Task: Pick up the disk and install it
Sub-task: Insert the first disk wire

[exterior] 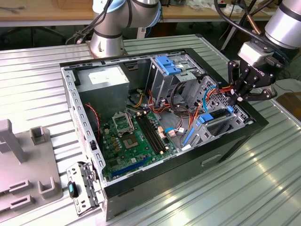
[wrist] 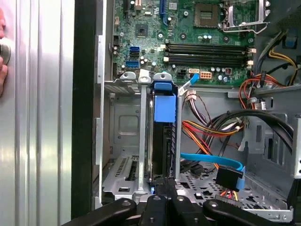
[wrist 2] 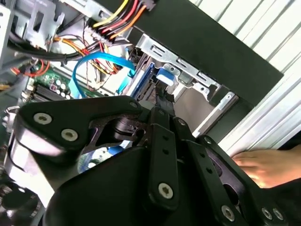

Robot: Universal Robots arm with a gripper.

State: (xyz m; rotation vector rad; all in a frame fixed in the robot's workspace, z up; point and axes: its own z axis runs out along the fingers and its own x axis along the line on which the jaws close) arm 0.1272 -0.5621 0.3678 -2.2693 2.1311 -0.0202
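**Blue-railed disk seated in the drive cage, gripper at its outer end**

Item inspected: an open black computer case (exterior: 188, 165) lying on a ribbed metal table (exterior: 225, 200).

Disk: the disk (wrist: 164, 110), grey metal with a blue carrier rail, sits edge-on in a slot of the silver drive cage (wrist: 120, 127). The cage is inside the case, at the corner towards the exterior view's right. In the first wrist view the disk's blue tab stands between two silver cage uprights, and its dark body runs along the slot.

Gripper: the gripper (wrist: 164, 184) is over that same corner of the case, at the end of the disk farthest from the motherboard (exterior: 127, 136). It appears to meet the disk's end. Its own black linkage covers the point of contact, so I cannot tell whether it is pressed against the disk or standing free.

Inside the case, beside the cage: a flat blue data cable (wrist: 211, 162) loops to a dark plug. A bundle of red, orange and yellow wires (wrist: 207, 129) runs near it.

Deeper inside the case: a second cage carries a blue latch (exterior: 167, 63) on top. A power supply (exterior: 101, 77) occupies the far corner.

Outside the case: a person's hand (wrist 2: 268, 167) rests on the table well away from the case's black wall. A grey fixture (exterior: 28, 165) stands on the table well apart from the case, at the exterior view's left.
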